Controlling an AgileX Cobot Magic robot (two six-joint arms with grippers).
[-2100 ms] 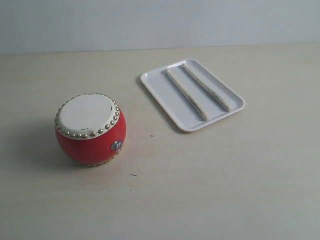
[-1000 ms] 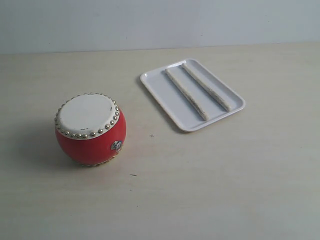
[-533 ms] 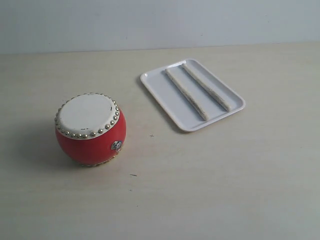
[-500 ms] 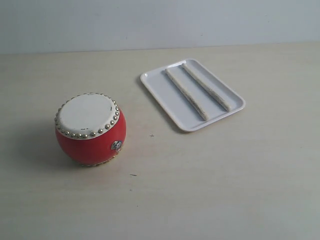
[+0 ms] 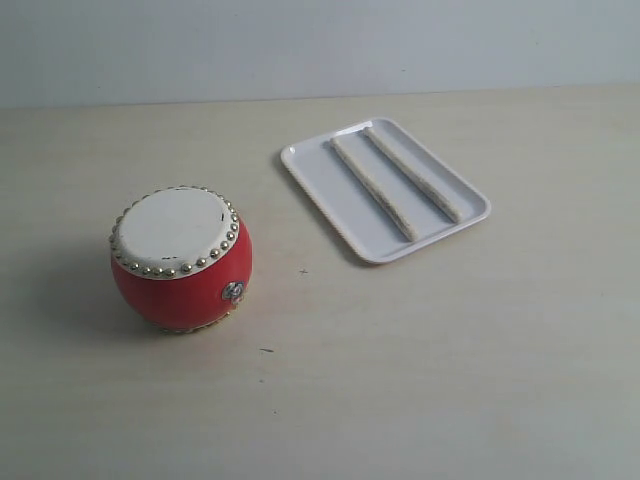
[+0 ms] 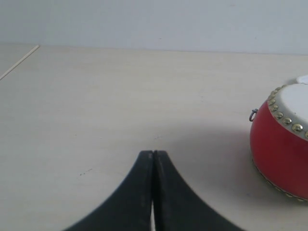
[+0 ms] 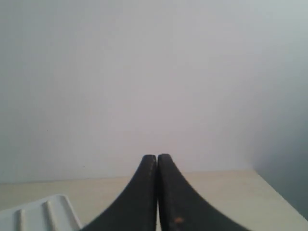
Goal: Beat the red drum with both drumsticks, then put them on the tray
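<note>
Exterior view: the red drum (image 5: 180, 258) stands upright on the left part of the pale wooden table (image 5: 450, 350). Its cream skin faces up, ringed with gold studs, and a small silver emblem (image 5: 233, 291) shows on its side. The white tray (image 5: 320, 182) lies flat on the table, well apart from the drum, to the right and farther back, turned at an angle to the table's far edge. Both drumsticks (image 5: 373, 186) lie inside the tray, side by side and parallel along its length, with a narrow strip of tray floor between them. A plain grey wall (image 5: 320, 45) runs behind the table.

In the left wrist view, the left gripper (image 6: 153, 155) has its two black fingers pressed together tip to tip with nothing between them. It is held well above bare tabletop, and the drum is near it but not touching; a small metal ring (image 6: 253, 115) hangs on the drum's side.

In the right wrist view, the right gripper (image 7: 157, 158) is likewise closed and empty, its fingers meeting along their length and pointing toward the wall. A corner of the tray, with the ends of both sticks in it, shows at the picture's edge.
</note>
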